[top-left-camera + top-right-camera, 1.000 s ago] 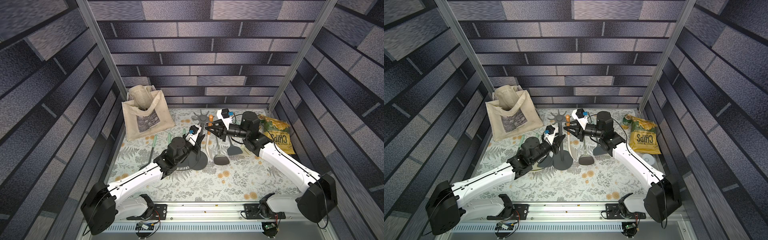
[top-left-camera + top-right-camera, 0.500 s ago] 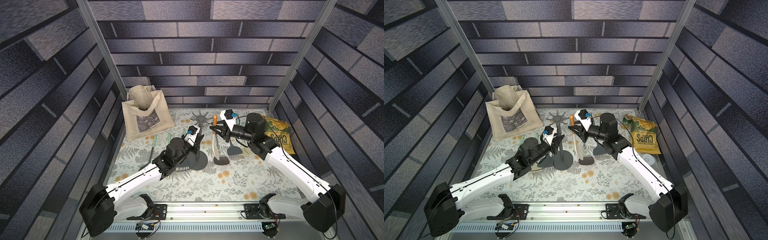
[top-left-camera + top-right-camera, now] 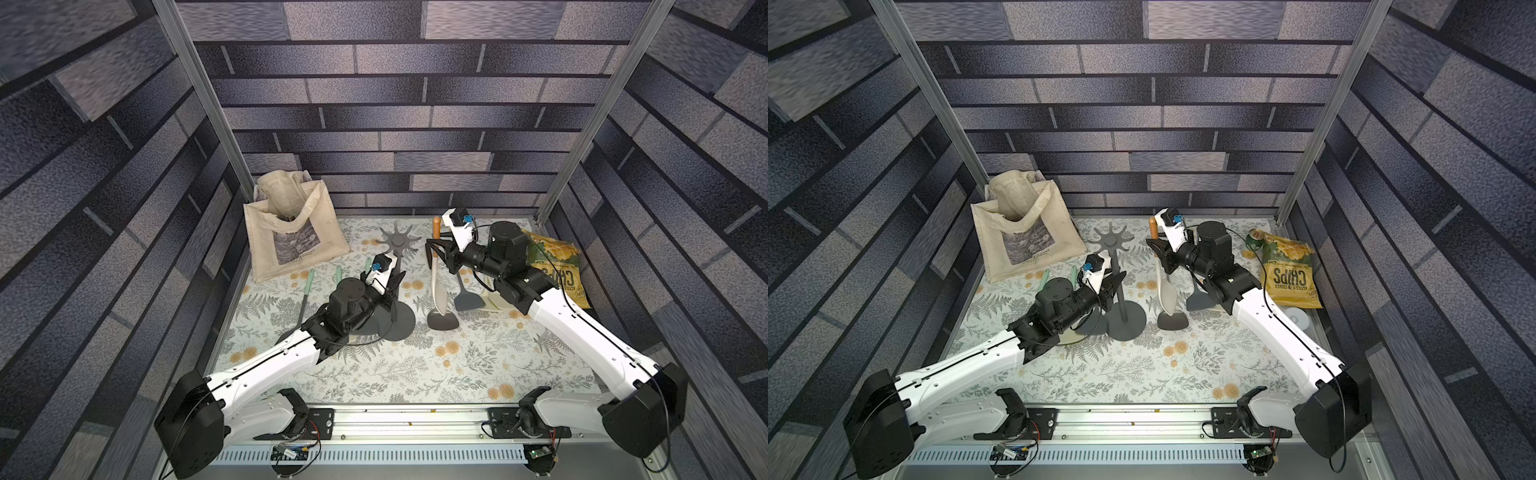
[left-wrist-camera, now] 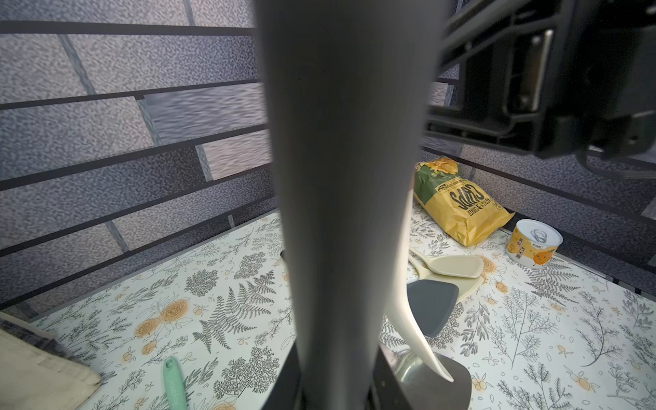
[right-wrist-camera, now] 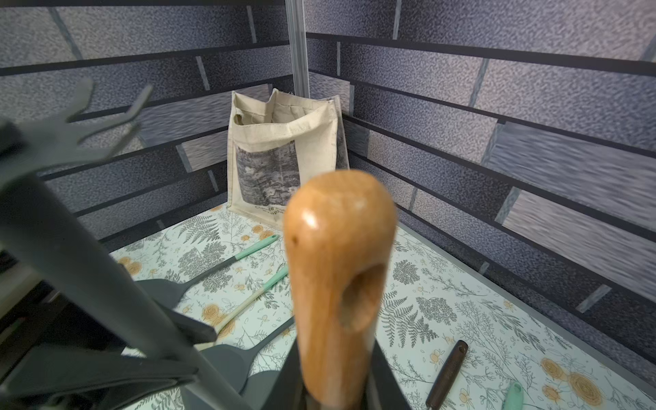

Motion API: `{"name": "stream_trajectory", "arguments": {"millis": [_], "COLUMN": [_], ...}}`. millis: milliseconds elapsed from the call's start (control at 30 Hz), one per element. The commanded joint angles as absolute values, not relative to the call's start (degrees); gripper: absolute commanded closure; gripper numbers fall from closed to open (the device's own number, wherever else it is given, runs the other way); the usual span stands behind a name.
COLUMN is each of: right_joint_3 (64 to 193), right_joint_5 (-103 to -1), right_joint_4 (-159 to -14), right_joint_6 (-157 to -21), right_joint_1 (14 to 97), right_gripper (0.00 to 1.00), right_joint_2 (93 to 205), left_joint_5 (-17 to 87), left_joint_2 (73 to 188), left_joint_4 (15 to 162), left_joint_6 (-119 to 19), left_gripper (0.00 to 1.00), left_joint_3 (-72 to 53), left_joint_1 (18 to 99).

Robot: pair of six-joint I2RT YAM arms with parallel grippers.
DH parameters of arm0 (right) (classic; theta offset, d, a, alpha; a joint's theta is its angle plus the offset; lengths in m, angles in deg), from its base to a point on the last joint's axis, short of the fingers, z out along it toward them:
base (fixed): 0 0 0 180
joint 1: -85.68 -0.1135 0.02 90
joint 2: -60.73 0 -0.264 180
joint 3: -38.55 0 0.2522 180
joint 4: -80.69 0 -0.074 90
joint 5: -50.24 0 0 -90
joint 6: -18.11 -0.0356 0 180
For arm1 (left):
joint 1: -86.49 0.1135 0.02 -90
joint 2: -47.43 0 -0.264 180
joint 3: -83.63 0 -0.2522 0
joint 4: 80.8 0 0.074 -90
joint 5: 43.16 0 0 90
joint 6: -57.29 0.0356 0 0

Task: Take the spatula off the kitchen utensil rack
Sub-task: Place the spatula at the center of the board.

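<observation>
Left of centre on the floral mat (image 3: 415, 374), the kitchen utensil rack (image 3: 397, 242) is clamped at mid-pole by the narrowly closed left gripper (image 3: 395, 281); were that hold loosened, the stand could be tipped. Just right of the hook ring, the spatula (image 3: 438, 291) is hung clear, pinched by its wooden handle by the narrow right gripper (image 3: 433, 249). Its low blade could be knocked against the round base, or the smooth handle let slip. Both arms are stretched inward, the right wrist raised higher.

Glossy wooden handle on the spatula (image 5: 337, 266), matt grey kitchen utensil rack (image 4: 340, 177), cloth tote bag (image 5: 284, 142)
</observation>
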State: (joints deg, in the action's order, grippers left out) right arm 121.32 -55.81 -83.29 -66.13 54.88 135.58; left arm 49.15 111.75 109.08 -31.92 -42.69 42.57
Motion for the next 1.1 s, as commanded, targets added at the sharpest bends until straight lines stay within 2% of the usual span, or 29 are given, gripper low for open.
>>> {"name": "stream_trajectory", "arguments": {"millis": [0, 200, 600, 767, 1067], "right_joint_3": [129.5, 149.1, 181.5, 187.9, 190.2], "right_joint_5": [-49.6, -41.3, -39.4, -39.1, -37.8], "right_joint_4": [-79.2, -63.7, -45.5, -44.0, -46.0], "right_joint_6": [-70.8, -75.0, -78.7, -80.6, -81.2], "right_joint_1": [54.5, 54.6, 55.1, 55.3, 55.4], "right_gripper": [1.0, 1.0, 1.0, 1.0, 1.0], "right_joint_2": [140.6, 154.2, 179.8, 186.5, 194.3], "left_joint_5": [50.8, 50.7, 50.5, 50.8, 51.3], "left_joint_2": [111.4, 111.0, 111.5, 111.6, 111.9], "left_joint_4": [103.6, 104.0, 104.6, 104.4, 104.5], "left_joint_6": [-31.4, -31.7, -31.8, -31.6, -31.7], "left_gripper": [0.85, 0.85, 0.85, 0.85, 0.8], "left_joint_3": [-45.0, -45.0, -44.6, -44.6, -44.8], "left_joint_1": [43.3, 43.2, 42.7, 42.3, 41.8]}}
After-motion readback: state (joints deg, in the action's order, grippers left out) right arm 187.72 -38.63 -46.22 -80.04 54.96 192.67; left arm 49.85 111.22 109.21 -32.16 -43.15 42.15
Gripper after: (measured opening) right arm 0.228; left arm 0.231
